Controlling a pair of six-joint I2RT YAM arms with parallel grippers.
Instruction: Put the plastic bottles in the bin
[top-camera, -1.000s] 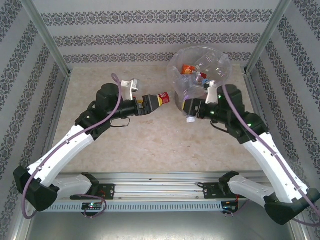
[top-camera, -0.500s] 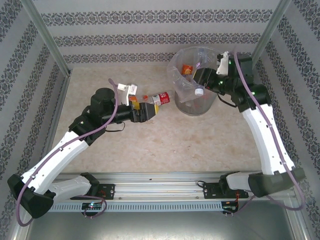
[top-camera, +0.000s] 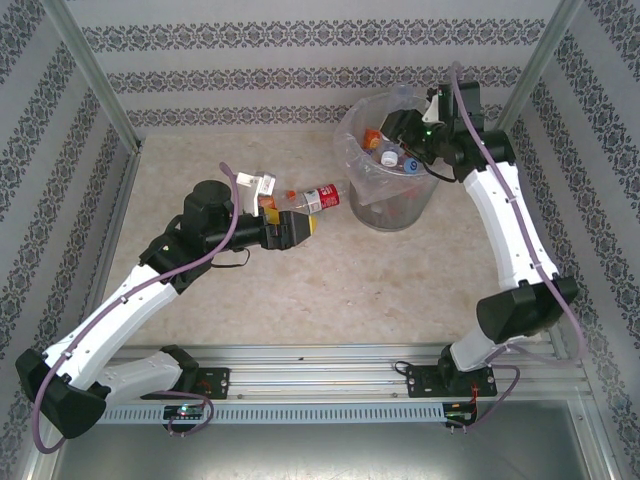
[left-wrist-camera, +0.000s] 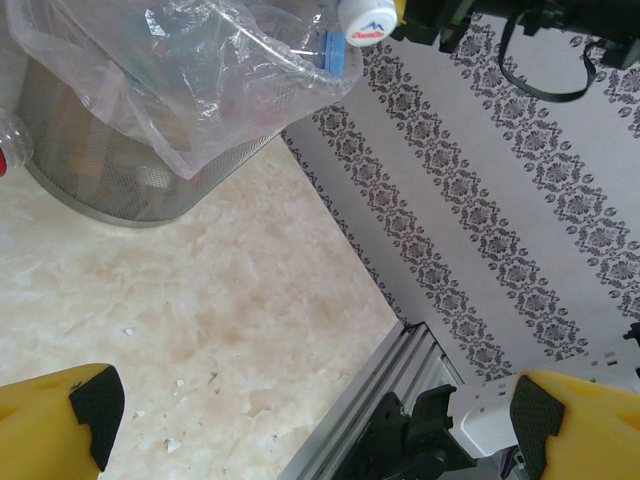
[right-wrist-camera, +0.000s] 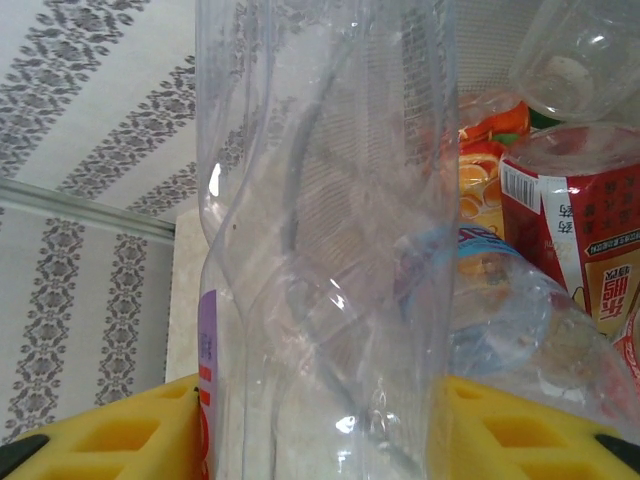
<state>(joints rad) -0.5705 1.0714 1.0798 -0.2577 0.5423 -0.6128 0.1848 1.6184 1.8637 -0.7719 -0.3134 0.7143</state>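
Left to right, as seen from above. The left claw (top-camera: 288, 226) hovers high over the tabletop (top-camera: 330, 290) with its jaws spread wide and nothing between them (the left wrist camera confirms the empty gap). Below it lies a red-labelled bottle (top-camera: 318, 197), on its side and pointing toward the bin (top-camera: 400, 212); no finger touches it. The bin stands at the back of the tabletop, just right of centre, its clear liner bulging over the rim, with several bottles already lying inside, among them another red-labelled one (right-wrist-camera: 570, 230). Above the bin's mouth the right claw (top-camera: 402, 135) is clamped on a clear bottle (right-wrist-camera: 330, 250), whose white cap hangs inside the liner.

Step in hand, by judgement: the right arm is at the point of dropping its load, while the left arm is between grasps. The next move calls for the right jaws to part while the clear bottle sits within the rim. The left claw must then line up squarely across the lying bottle's body before closing, since a round bottle may roll away.
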